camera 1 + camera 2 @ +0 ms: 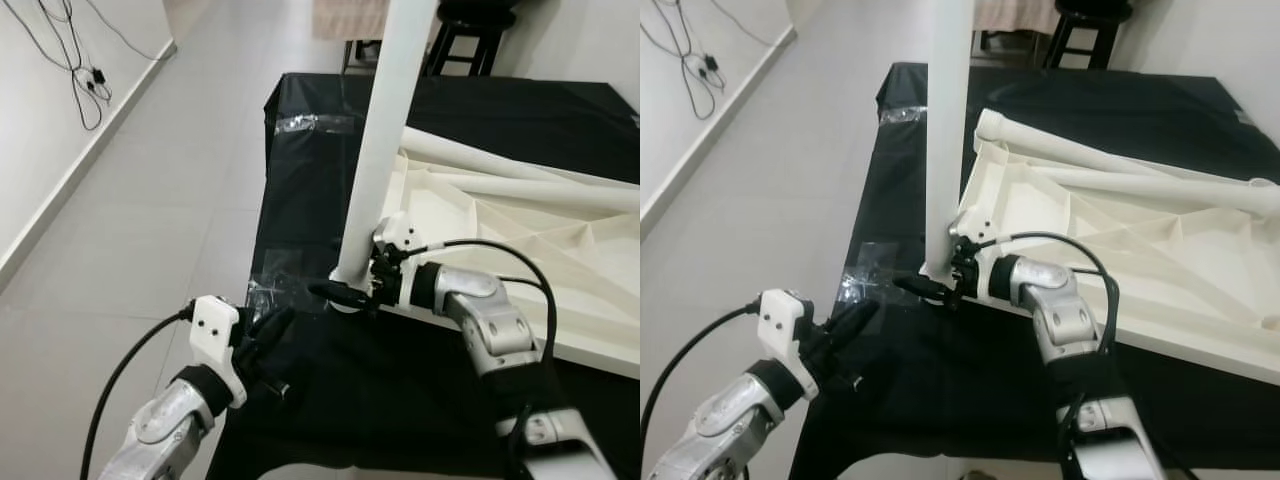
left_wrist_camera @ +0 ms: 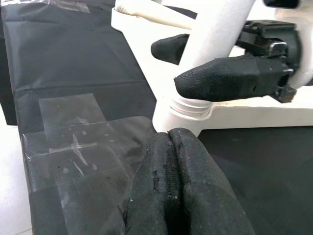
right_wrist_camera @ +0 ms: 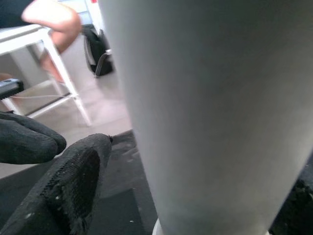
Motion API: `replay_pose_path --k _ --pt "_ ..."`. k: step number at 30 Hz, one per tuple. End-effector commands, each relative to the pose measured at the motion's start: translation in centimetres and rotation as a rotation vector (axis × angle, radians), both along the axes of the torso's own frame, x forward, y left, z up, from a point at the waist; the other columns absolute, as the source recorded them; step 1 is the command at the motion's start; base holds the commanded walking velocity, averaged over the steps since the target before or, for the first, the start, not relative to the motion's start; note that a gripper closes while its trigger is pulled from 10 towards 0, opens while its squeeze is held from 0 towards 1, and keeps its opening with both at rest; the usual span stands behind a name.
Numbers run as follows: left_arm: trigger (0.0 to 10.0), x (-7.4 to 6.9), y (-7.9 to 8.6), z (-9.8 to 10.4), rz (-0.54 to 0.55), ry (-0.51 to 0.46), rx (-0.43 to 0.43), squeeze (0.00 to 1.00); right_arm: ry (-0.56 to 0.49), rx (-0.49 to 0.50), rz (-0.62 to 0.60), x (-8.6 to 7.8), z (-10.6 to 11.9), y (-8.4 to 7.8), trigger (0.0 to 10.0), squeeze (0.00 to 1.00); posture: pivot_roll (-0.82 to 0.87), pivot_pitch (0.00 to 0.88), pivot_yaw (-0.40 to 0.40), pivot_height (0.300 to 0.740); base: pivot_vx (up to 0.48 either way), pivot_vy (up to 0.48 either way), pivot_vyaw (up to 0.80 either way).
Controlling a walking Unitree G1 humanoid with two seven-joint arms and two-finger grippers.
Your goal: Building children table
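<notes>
A white children's table top [image 1: 520, 235] lies upside down on a black-covered table [image 1: 320, 150]. One white table leg [image 1: 385, 130] stands upright in its near-left corner socket [image 2: 188, 107]. My right gripper [image 1: 338, 292] is at the foot of that leg, one black finger [image 2: 220, 78] on each side, shut on it. My left gripper [image 1: 272, 328] hovers low over the black cloth just in front of the socket, its fingers [image 2: 171, 186] pressed together on nothing. Two more white legs [image 1: 1120, 160] lie loose on the upturned top.
Clear tape patches [image 1: 275, 275] hold the cloth at the table's left edge, with tiled floor [image 1: 150, 200] beyond. A black stool [image 1: 470, 30] stands behind the table. Cables [image 1: 80, 70] hang on the left wall. A person's limb [image 3: 54, 19] and white furniture legs [image 3: 61, 78] are in the background.
</notes>
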State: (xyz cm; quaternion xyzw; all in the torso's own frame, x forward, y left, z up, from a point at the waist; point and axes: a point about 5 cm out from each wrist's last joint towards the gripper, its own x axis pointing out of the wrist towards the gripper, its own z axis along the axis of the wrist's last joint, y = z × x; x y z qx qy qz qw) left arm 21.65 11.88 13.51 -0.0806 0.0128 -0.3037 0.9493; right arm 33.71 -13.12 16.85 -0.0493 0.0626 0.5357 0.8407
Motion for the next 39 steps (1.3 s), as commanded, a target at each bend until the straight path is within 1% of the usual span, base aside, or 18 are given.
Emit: replay_pose_path --k 1,3,4,5,6,7,17,19,23,25,26,27,28,29,30,31,34,39 --pt "10.0 -0.2 -0.2 -0.4 -0.003 0.009 0.006 0.00 0.003 0.003 0.007 0.7 0.1 0.0 10.0 0.00 0.05 0.101 -0.059 0.740 0.000 0.000 0.00" --pt "10.0 -0.3 -0.3 -0.4 -0.002 0.009 0.006 0.00 -0.001 -0.006 0.002 1.2 0.2 -0.2 10.0 0.00 0.05 0.100 -0.062 0.740 0.000 0.000 0.00" --pt "10.0 -0.3 -0.4 -0.5 0.000 0.008 0.005 0.00 0.012 0.005 0.001 1.6 0.5 -0.3 8.8 0.00 0.05 0.099 -0.062 0.740 0.000 0.000 0.00" --pt "10.0 -0.3 -0.4 -0.5 0.000 0.008 0.005 0.00 0.012 0.005 0.001 1.6 0.5 -0.3 8.8 0.00 0.05 0.099 -0.062 0.740 0.000 0.000 0.00" --pt "10.0 -0.3 -0.5 -0.5 0.001 0.008 0.005 0.00 0.018 0.026 0.009 1.9 1.0 -0.4 5.8 0.00 0.05 0.099 -0.063 0.740 0.000 0.000 0.00" --pt "10.0 -0.4 -0.6 -0.5 0.000 0.008 0.004 0.00 0.024 0.053 0.024 2.2 1.4 -0.6 0.0 0.00 0.05 0.099 -0.063 0.740 0.000 0.000 0.00" --pt "10.0 -0.5 -0.9 -0.4 -0.003 0.007 -0.002 0.00 0.033 0.075 0.021 2.8 1.3 -2.4 0.0 0.00 0.05 0.106 -0.057 0.740 0.000 0.000 0.00" --pt "10.0 -0.5 -0.8 -0.3 -0.003 0.006 -0.001 0.00 0.040 0.062 0.022 1.5 -0.2 -3.3 0.0 0.00 0.05 0.115 -0.058 0.740 0.000 0.000 0.00" --pt "10.0 -0.5 -0.7 -0.3 -0.002 0.005 -0.001 0.00 0.042 0.057 0.019 0.8 -0.9 -3.6 0.0 0.00 0.04 0.119 -0.058 0.740 0.000 0.000 0.00" --pt "10.0 -0.5 -0.3 -0.2 0.001 0.005 0.003 0.00 0.038 0.016 -0.185 -1.8 -3.4 -2.0 0.2 0.00 0.03 0.126 -0.048 0.740 0.000 0.000 0.00" --pt "10.0 -0.5 -0.3 -0.2 0.001 0.005 0.003 0.00 0.038 0.016 -0.185 -1.8 -3.4 -2.0 0.2 0.00 0.03 0.126 -0.048 0.740 0.000 0.000 0.00" --pt "10.0 -0.5 0.0 -0.2 0.001 0.005 0.007 0.00 0.055 -0.026 -0.458 -2.7 -4.9 -0.9 0.0 0.00 0.03 0.134 -0.036 0.740 0.000 0.000 0.00" --pt "10.0 -0.5 0.0 -0.2 0.001 0.005 0.007 0.00 0.055 -0.026 -0.458 -2.7 -4.9 -0.9 0.0 0.00 0.03 0.134 -0.036 0.740 0.000 0.000 0.00" --pt "10.0 -0.4 0.3 -0.2 0.000 0.006 0.010 0.00 0.041 -0.083 -0.544 -4.5 -5.5 0.8 0.0 0.00 0.03 0.131 -0.030 0.740 0.000 0.000 0.00" --pt "10.0 -0.4 0.4 -0.2 -0.001 0.007 0.013 0.00 0.026 -0.111 -0.572 -5.6 -5.6 1.8 0.0 0.00 0.03 0.131 -0.030 0.740 0.000 0.000 0.00" --pt "10.0 -0.3 0.6 -0.3 -0.002 0.009 0.015 0.00 -0.029 -0.137 -0.590 -5.5 -5.0 2.0 0.0 0.00 0.01 0.125 -0.010 0.740 0.000 0.000 0.00" --pt "10.0 -0.2 0.8 -0.3 -0.009 0.014 0.018 0.00 0.044 -0.099 -0.604 -4.3 -5.5 1.1 0.0 0.00 0.03 0.120 -0.023 0.740 0.000 0.000 0.00" --pt "10.0 -0.2 0.9 -0.4 -0.006 0.012 0.023 0.00 0.064 -0.091 -0.593 -4.1 -5.5 1.2 0.0 0.00 0.03 0.120 -0.020 0.740 0.000 0.000 0.00"
